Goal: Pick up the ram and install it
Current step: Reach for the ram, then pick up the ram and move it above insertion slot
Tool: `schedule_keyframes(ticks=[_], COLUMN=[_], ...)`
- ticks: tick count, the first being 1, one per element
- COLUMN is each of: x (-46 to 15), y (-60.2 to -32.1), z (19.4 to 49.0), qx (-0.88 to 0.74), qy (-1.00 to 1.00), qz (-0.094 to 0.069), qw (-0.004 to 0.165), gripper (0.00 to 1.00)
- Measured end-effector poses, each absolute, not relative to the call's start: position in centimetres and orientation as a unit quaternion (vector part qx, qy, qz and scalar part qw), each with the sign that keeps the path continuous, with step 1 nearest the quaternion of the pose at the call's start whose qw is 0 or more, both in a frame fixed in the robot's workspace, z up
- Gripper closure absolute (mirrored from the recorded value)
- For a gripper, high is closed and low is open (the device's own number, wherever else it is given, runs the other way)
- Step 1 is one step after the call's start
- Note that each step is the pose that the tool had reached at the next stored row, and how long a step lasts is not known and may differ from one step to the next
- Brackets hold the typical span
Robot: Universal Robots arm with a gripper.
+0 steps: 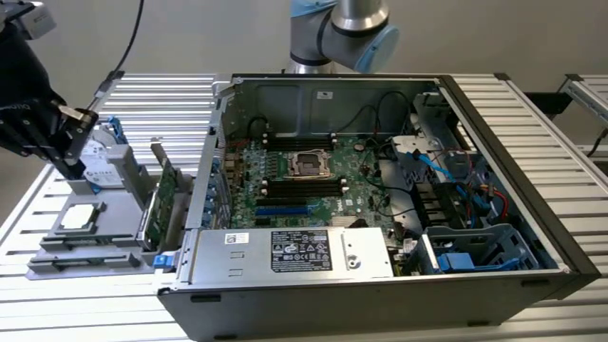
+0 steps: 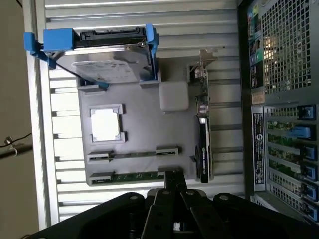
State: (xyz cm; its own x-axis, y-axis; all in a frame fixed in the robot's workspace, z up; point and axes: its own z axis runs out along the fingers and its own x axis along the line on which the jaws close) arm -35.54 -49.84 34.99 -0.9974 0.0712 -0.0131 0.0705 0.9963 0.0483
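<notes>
The ram [image 2: 134,175] is a thin green stick lying in a long holder along one edge of the grey parts tray [image 2: 144,130]. My gripper [image 2: 174,183] hovers over that edge with its black fingers pressed together, shut and holding nothing; the tips show just past one end of the stick. In the exterior view the gripper [image 1: 74,169] hangs above the tray [image 1: 114,235] at the far left, in front of the hard drive [image 1: 100,160]. Black memory slots [image 1: 302,187] lie on the motherboard inside the open computer case [image 1: 532,235].
The tray also holds a hard drive in a blue caddy [image 2: 107,64], a square processor [image 2: 105,124] and an upright expansion card [image 2: 203,144]. That card [image 1: 166,196] stands on the tray's edge nearest the case wall. Cables and drive cages fill the case on the exterior view's right.
</notes>
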Motion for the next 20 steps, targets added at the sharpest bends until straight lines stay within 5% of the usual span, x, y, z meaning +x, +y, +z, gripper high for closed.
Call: schedule_keyframes(ticks=[20], x=[-38.4], y=[-51.1], z=[33.9], qx=[0.036], qy=[0.999], qz=[0.024], qw=[0.002], gripper=[0.89])
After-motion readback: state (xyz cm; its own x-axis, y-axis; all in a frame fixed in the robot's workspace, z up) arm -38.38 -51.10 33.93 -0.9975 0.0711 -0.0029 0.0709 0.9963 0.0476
